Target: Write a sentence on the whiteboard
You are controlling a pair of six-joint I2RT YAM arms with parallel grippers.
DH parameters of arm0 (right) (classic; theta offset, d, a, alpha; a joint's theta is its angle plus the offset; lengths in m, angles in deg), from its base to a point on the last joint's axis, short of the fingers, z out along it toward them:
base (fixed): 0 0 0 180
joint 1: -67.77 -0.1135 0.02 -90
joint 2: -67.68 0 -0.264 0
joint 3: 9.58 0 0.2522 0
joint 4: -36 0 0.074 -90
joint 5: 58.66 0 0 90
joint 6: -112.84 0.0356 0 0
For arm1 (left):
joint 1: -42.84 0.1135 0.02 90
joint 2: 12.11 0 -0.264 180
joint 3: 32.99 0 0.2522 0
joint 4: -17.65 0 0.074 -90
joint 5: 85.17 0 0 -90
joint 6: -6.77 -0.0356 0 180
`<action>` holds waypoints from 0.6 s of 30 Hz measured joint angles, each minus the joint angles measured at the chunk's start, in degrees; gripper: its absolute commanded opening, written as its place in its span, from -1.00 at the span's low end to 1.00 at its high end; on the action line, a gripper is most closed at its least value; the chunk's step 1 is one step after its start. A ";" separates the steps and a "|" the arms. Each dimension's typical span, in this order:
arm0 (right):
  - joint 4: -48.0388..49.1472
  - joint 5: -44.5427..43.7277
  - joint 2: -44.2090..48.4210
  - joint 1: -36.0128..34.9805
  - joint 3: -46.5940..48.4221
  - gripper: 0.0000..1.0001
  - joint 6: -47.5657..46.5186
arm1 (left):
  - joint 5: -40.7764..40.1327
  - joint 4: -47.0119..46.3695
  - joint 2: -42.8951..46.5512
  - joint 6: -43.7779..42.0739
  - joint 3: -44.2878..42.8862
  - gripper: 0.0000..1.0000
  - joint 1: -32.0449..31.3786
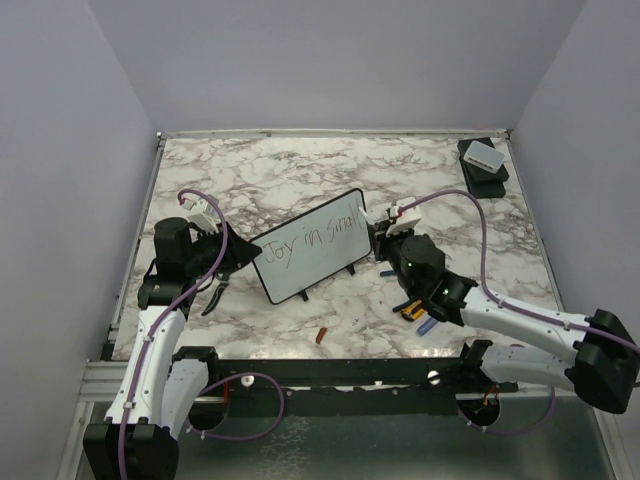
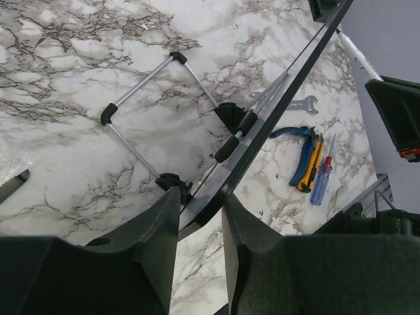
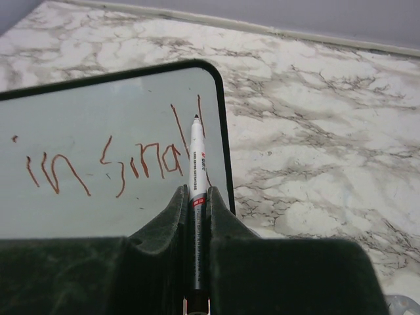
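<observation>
**Desk:** Where's the board sitting?

**Me:** On the marble table (image 1: 420, 180). I've got the whiteboard (image 1: 305, 262) propped at a tilt about mid-table, between my two arms. The sentence (image 1: 312, 238) on it reads "Joy in small".

**Desk:** And your claws?

**Me:** My left gripper (image 2: 200, 203) is clenched on the board's left edge. My right gripper (image 3: 197, 197) is clamped round a marker (image 3: 197, 154), with its tip at the last "l", close to the board's right rim.
</observation>
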 measured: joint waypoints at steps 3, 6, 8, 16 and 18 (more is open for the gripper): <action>-0.92 2.60 4.26 0.00 -0.02 -0.99 -0.15 | 0.00 0.00 0.00 0.02 0.00 -0.35 0.00; -1.44 5.84 9.16 0.00 -0.07 -0.99 -0.17 | -0.02 0.00 0.00 0.00 0.00 -0.35 -0.07; -1.84 7.82 11.82 0.00 -0.35 -0.99 0.04 | -0.02 0.00 0.00 0.00 0.00 -0.35 -0.11; -7.76 13.27 18.99 0.00 -4.35 -0.99 3.76 | 0.00 0.00 0.00 0.00 0.00 -0.36 -0.11; -9.16 14.34 20.22 0.00 -5.11 -0.99 5.25 | -0.02 0.00 0.00 0.00 0.00 -0.36 -0.11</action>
